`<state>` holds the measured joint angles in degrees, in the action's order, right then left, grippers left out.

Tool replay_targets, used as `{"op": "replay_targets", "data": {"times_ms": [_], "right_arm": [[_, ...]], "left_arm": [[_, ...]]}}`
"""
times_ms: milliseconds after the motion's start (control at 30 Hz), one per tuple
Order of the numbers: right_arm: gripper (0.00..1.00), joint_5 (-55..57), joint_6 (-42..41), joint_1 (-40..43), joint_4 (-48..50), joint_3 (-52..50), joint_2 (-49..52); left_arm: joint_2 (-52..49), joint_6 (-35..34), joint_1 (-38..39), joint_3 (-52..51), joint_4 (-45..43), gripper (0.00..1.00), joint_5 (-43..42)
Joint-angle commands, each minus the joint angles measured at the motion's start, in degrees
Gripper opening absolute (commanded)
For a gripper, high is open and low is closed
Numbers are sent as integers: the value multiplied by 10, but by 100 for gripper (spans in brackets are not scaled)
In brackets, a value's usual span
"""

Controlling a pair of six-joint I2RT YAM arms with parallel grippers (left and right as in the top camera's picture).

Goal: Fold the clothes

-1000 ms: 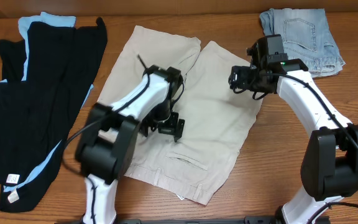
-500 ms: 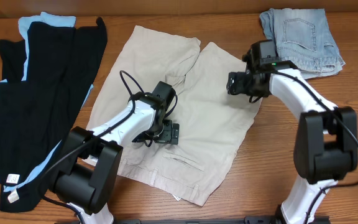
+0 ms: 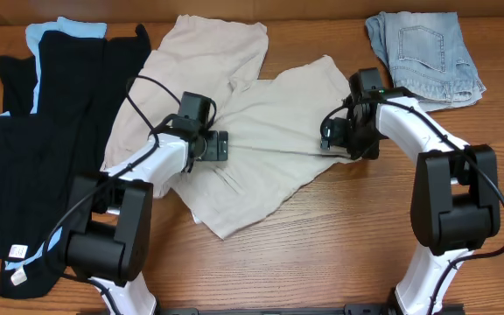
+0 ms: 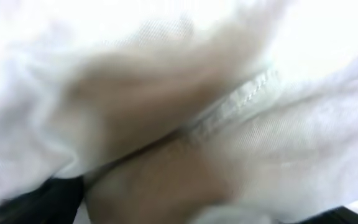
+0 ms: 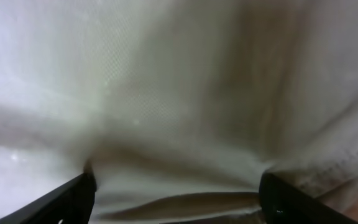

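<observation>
The beige khaki shorts [image 3: 261, 105] lie bunched in the middle of the table, with a taut crease running between my two grippers. My left gripper [image 3: 218, 145] sits on the shorts' left part. Its wrist view is filled with blurred beige cloth [image 4: 241, 106], and the cloth has followed it, but it is open on the fabric. My right gripper [image 3: 330, 143] is at the shorts' right edge. Its fingers [image 5: 176, 199] are spread apart and press into the cloth [image 5: 166, 81], with a raised fold between them. Black garments with light-blue trim [image 3: 51, 131] lie at the left. Pale blue denim shorts [image 3: 423, 52] lie at the back right.
The wooden table [image 3: 339, 254] shows bare in front of the shorts and at the right. The black garments reach close to the khaki shorts' left edge.
My left gripper moved up and to the left, dragging the khaki shorts with it, so they bunched and shifted toward the back. My right gripper moved down to the shorts' right edge.
</observation>
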<state>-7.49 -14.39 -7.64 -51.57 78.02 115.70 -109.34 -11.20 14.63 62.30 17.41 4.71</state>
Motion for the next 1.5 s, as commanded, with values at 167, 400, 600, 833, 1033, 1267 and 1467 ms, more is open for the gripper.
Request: {"op": "replay_targets", "data": {"times_ms": [167, 400, 600, 833, 1033, 1267, 1467], "right_arm": [[82, -38, -37, 3, -48, -138, 14], [79, -113, -59, -14, -33, -266, -37], [77, -161, -83, -29, -57, -318, -172], [79, -121, -138, -45, -143, -309, -377], [87, -85, -99, -45, -67, -242, -488], [88, -19, -29, -45, 218, -209, -441], [88, -5, -18, -45, 392, -187, -312]], "left_arm": [[-29, 225, -11, -17, -149, 97, 17], [-29, 226, -2, -17, -92, 100, -4], [-29, 101, 5, -17, 85, 100, -20], [-29, -33, -1, -17, 266, 100, -107], [-18, -57, -2, 8, 353, 100, -142], [25, -46, -2, 144, 445, 100, -133], [53, -25, -2, 273, 516, 100, -118]]}}
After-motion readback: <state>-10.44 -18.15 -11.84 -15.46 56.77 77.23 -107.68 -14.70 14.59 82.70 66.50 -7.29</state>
